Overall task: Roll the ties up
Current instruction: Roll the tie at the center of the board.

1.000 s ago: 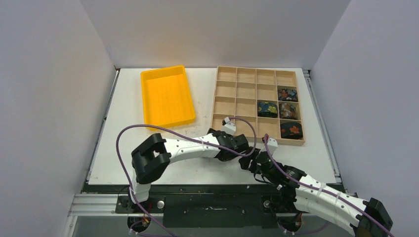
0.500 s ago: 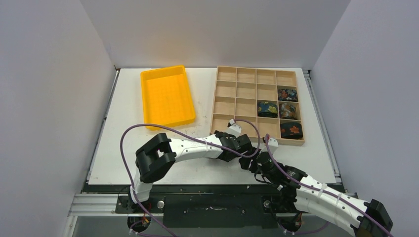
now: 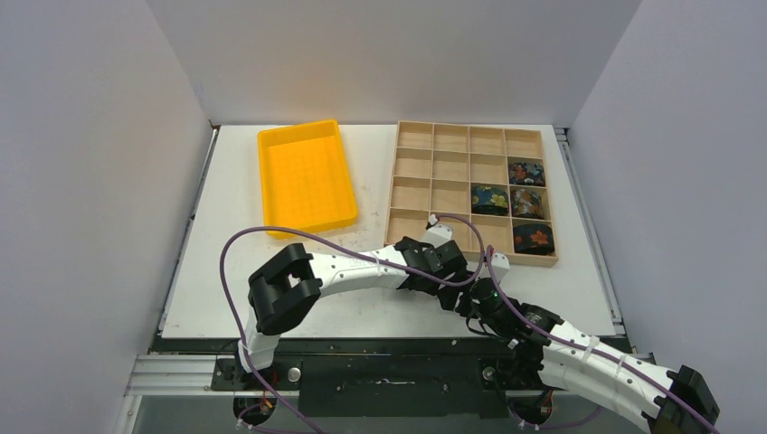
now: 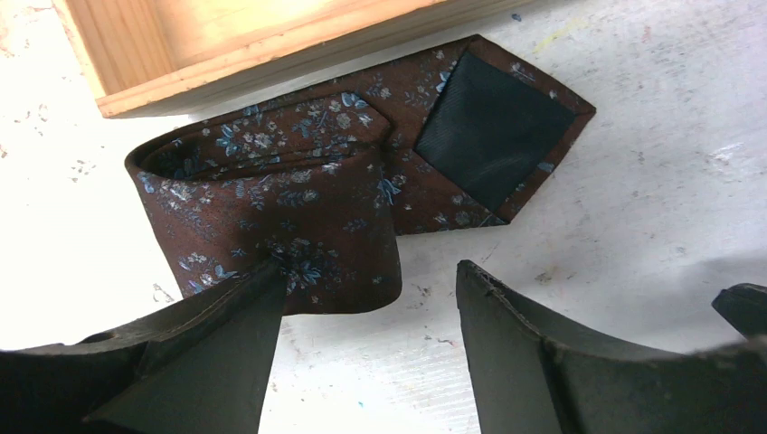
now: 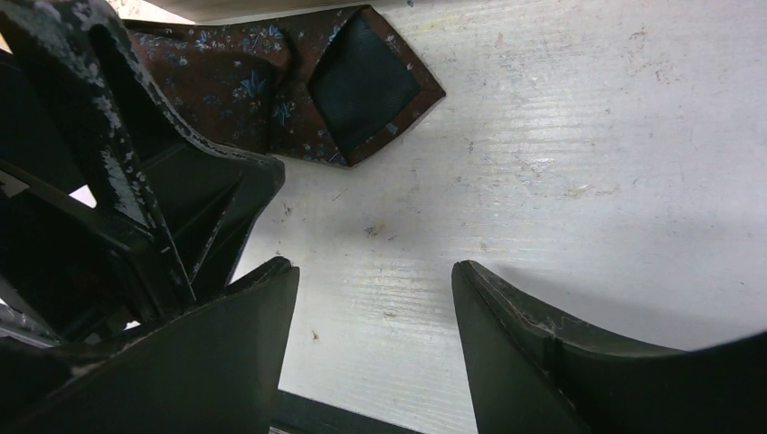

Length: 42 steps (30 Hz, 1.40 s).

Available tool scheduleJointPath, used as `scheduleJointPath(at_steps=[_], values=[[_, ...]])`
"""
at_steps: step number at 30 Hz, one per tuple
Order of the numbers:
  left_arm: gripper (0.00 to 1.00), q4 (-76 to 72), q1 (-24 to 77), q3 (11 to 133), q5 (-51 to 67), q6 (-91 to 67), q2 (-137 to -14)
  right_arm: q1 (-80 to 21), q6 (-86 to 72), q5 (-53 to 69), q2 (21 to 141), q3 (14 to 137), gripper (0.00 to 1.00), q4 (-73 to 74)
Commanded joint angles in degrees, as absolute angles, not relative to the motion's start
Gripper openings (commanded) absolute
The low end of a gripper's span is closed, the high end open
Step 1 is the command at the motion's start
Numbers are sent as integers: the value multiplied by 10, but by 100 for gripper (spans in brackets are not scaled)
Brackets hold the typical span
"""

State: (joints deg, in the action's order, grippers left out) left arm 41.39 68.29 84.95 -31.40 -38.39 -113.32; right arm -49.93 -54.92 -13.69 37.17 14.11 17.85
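Since a second ago the left gripper point(image 4: 369, 280) has slid right along the near wall of the wooden tray point(image 4: 271, 54), and its jaws have spread. They stand open over bare table point(image 4: 633, 181), gripping nothing, though the left fingertip point(image 4: 258, 298) meets the near edge of the brown tie point(image 4: 289, 199).

Just ahead of those jaws, the tie, printed with small blue flowers, lies loosely folded on itself. Its pointed, dark-lined end trails right and its far side lies against the tray wall.

The right gripper point(image 5: 375, 271) is open and empty, with the tie ahead and to the left of its jaws.

The fold looks slack. One gripper would best pin the core while the other winds the tail snugly, edges aligned, so the coil fits a cell.

Farther ahead, the tray holds four rolled ties point(image 3: 528, 202) in its right-hand cells, with the other cells empty. Far to the left, the yellow bin point(image 3: 307, 176) is empty.
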Motion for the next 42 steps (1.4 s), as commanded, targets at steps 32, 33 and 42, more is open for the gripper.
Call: scheduleJointPath(at_steps=[32, 33, 42], values=[[98, 48, 442, 323, -97, -413, -537, -505, -433, -102, 655, 351, 79, 43], [97, 32, 426, 306, -84, -420, -523, -505, -428, -103, 671, 358, 79, 40], [97, 8, 386, 273, -58, -427, -535, -479, -415, -109, 759, 382, 77, 29]])
